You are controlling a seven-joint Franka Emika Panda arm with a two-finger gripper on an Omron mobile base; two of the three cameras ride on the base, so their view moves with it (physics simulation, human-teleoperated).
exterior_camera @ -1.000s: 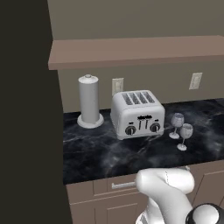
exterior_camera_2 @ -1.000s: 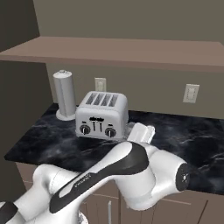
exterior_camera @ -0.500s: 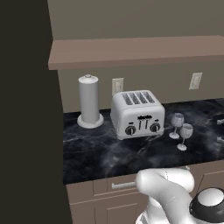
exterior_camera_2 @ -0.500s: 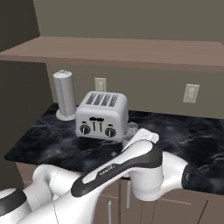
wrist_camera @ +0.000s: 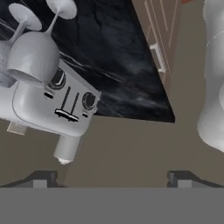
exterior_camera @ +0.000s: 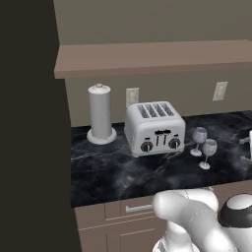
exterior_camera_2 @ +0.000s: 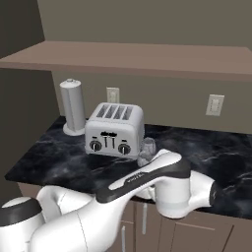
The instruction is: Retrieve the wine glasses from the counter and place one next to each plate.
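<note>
Though side by side, wine glasses (exterior_camera: 204, 146) upright.

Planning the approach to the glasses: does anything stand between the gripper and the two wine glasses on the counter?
Nothing visible does. In the hand view the gripper is open, with the wine glasses ahead across bare counter. The toaster stands just beside them, touching neither, and the paper-towel holder stands beyond it.

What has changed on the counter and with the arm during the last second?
Only the arm moved: in the right base view its gripper dropped lower and no longer hides all of the wine glasses. The toaster, the paper-towel roll and both glasses kept their places on the counter.
</note>
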